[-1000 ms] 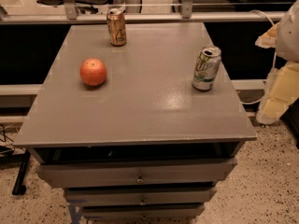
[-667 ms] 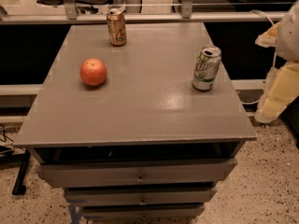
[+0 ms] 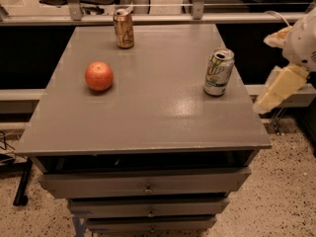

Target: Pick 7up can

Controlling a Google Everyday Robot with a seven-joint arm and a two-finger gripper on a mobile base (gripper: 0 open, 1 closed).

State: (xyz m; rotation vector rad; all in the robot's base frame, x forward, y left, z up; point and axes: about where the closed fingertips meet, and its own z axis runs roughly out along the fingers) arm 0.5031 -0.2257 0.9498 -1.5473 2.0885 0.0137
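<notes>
The 7up can, white and silver with green markings, stands upright near the right edge of the grey table. My gripper hangs off the table's right side, level with the can and a short way to its right, not touching it. Its two cream fingers are spread apart with nothing between them.
A gold-brown can stands at the back of the table, left of centre. An orange fruit lies on the left part. Drawers sit below the tabletop. A rail and chairs lie behind the table.
My gripper has moved slightly left, closer to the 7up can. The can, the fruit and the gold-brown can have not moved.
</notes>
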